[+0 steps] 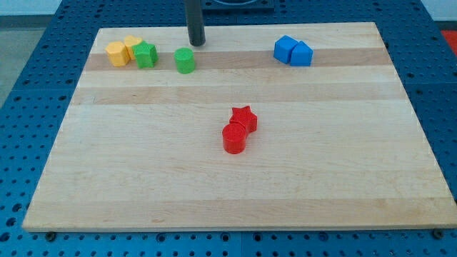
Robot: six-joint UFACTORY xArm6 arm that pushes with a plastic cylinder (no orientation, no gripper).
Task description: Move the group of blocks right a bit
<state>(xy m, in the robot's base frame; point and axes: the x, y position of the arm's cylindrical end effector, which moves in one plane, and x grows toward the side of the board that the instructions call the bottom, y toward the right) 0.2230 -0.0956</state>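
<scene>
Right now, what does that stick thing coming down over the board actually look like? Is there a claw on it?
No claw. All that shows of me is a straight, dark grey rod, round and smooth, with no cables or markings visible. It enters from the view's top, and my tip is its plain blunt lower end, just up and right of the green cylinder on the wooden board. The rest of the arm is out of view.

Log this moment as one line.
tip: above-right of green cylinder, apart | group: orange block, yellow block, green star
</scene>
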